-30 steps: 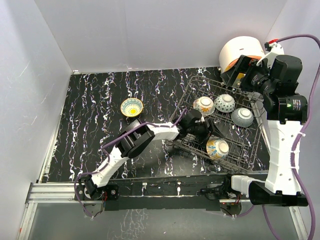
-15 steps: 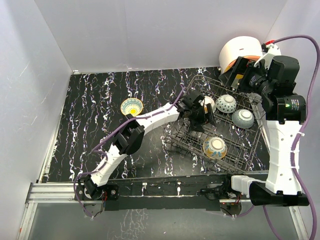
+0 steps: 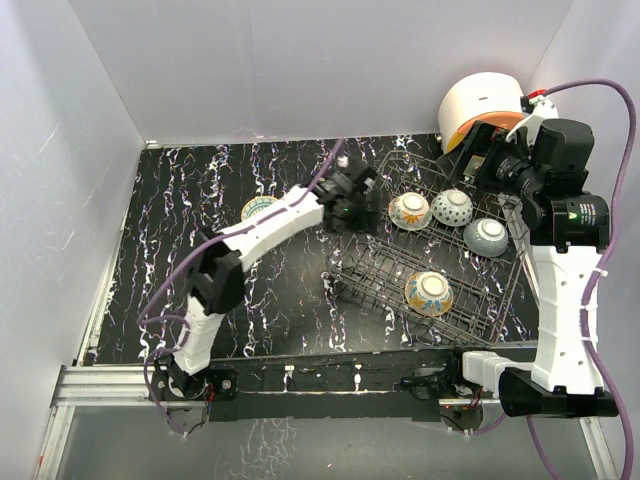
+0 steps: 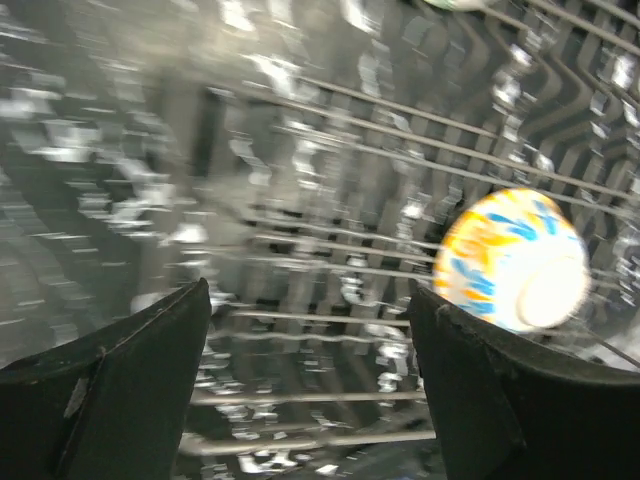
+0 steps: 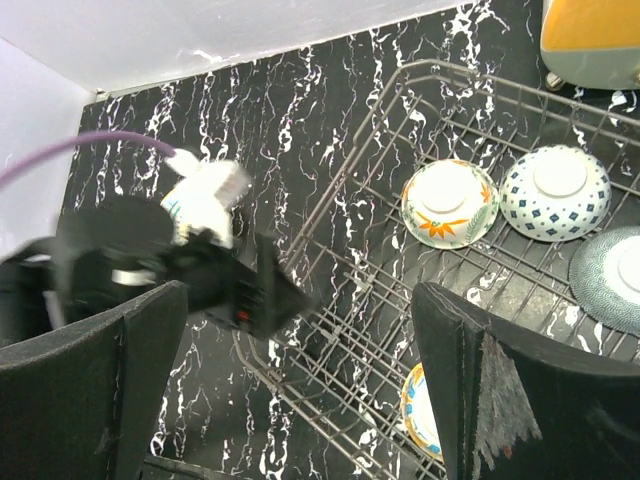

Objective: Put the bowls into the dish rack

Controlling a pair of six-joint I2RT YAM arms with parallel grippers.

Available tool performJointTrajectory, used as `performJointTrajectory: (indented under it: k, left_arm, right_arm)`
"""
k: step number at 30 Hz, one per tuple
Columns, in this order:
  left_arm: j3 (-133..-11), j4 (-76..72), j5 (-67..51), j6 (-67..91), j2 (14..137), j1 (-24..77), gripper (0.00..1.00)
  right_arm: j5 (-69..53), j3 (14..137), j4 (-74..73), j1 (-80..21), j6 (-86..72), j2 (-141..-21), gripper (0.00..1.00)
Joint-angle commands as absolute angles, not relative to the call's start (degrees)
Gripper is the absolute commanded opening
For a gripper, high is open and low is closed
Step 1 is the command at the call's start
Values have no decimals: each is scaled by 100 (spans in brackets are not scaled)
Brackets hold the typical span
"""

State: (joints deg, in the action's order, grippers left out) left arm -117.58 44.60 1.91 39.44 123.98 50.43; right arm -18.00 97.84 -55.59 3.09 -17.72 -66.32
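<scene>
Top view: five bowls. Four are sitting in the dish rack: floral bowl, dotted bowl, grey bowl, yellow bowl. The fifth bowl is lying on the counter, partly behind the left arm. The left hand, over the rack half a second ago, is now hanging just beside it.
Left wrist: its fingers are standing spread, empty.
Right wrist: the right hand is hanging spread, empty, above the rack.

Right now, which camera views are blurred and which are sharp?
Left wrist view: heavy motion blur, dish rack wires smeared, orange-and-blue bowl streaked. Right wrist view: racked bowls crisp, only the left arm blurred. Top external view: sharp, evenly lit.
</scene>
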Motion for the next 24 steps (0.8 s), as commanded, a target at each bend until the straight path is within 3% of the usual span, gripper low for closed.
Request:
performJointTrajectory:
  k: [1, 7, 17, 24]
  left_arm:
    - [-10817, 4636, 1607, 2962, 11182, 4285, 77]
    - [-9400, 3656, 1854, 2352, 10400, 3370, 75]
    - [-9231, 2930, 2201, 1180, 11083, 3087, 71]
    - [-9388, 2971, 2210, 1147, 11661, 2942, 63]
  right_arm:
    - [-1912, 9676, -5416, 271, -1914, -6497, 99]
    - [-1938, 9729, -5399, 75, -1906, -6643, 99]
    - [-1789, 9761, -5438, -170, -1804, -6770, 99]
    - [-1694, 9739, -5440, -207, -1747, -6817, 99]
